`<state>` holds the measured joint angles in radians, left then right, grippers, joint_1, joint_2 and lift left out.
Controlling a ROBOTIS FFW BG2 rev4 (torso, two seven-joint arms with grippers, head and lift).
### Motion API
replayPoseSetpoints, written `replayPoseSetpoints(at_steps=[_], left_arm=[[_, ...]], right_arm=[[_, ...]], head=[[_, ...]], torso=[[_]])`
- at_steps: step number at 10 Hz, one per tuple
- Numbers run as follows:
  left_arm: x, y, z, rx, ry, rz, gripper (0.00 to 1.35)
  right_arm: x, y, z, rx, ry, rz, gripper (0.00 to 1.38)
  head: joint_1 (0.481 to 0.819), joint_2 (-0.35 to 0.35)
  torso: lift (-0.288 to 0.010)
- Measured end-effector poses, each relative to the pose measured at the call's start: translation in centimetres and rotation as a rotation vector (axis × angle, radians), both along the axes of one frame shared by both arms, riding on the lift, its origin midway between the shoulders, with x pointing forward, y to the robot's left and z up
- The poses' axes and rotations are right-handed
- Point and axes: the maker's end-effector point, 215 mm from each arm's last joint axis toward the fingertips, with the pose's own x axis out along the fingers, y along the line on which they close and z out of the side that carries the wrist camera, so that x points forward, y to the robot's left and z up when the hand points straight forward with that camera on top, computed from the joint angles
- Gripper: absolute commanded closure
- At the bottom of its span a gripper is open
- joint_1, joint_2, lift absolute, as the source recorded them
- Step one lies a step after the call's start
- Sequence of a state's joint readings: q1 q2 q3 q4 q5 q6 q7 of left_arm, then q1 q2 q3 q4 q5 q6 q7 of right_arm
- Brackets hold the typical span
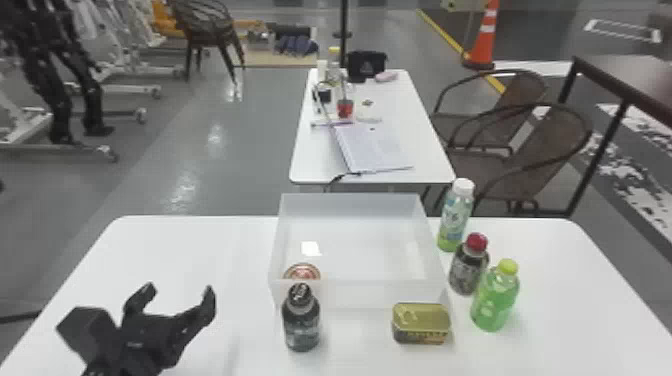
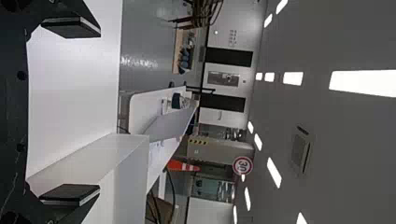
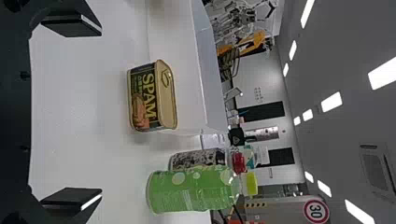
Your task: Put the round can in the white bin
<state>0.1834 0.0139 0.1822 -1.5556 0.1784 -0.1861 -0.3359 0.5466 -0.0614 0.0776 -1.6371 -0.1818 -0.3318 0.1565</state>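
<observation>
My left gripper [image 1: 178, 286], fingers spread wide and empty, is left of the white bin [image 1: 370, 292]; my right gripper [image 3: 100, 112] is likewise spread, holding nothing. The round can [image 1: 302, 271], partly hidden, appears to sit inside the bin's near left corner.

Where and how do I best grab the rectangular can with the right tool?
Probably by its two short ends, coming in level from the robot's side. The rectangular can stands with its long label face toward the robot and its back toward the white bin; the right tool is open, one finger toward each end.
</observation>
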Motion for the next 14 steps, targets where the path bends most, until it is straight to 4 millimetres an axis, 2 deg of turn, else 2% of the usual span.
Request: replayPoseSetpoints(at_steps=[2,5,8,14], left_arm=[[-4.9,1.8,-1.5,0.001,-0.002,0.077,0.13],[-9.2,3.5,-2.7,0.058,-0.009,0.133,0.13],[-10.9,4.3,-3.0,0.102,-0.01,0.155,0.13],[-11.4,4.1,-4.2,0.093,0.024,0.151,0.13]], right_arm=[[-0.3,-0.1,0.0,0.0,0.003,-0.001,0.09],[-0.7,-0.2,0.0,-0.002,0.005,-0.001,0.09],[-0.8,-0.2,0.0,-0.002,0.005,-0.002,0.09],[-1.2,-0.2,0.1,-0.008,0.007,-0.002,0.09]], head=[[0.549,0.0],[0.549,0.0],[0.549,0.0],[0.549,0.0]], torso=[[-0.1],[-0.1],[-0.1],[-0.1]])
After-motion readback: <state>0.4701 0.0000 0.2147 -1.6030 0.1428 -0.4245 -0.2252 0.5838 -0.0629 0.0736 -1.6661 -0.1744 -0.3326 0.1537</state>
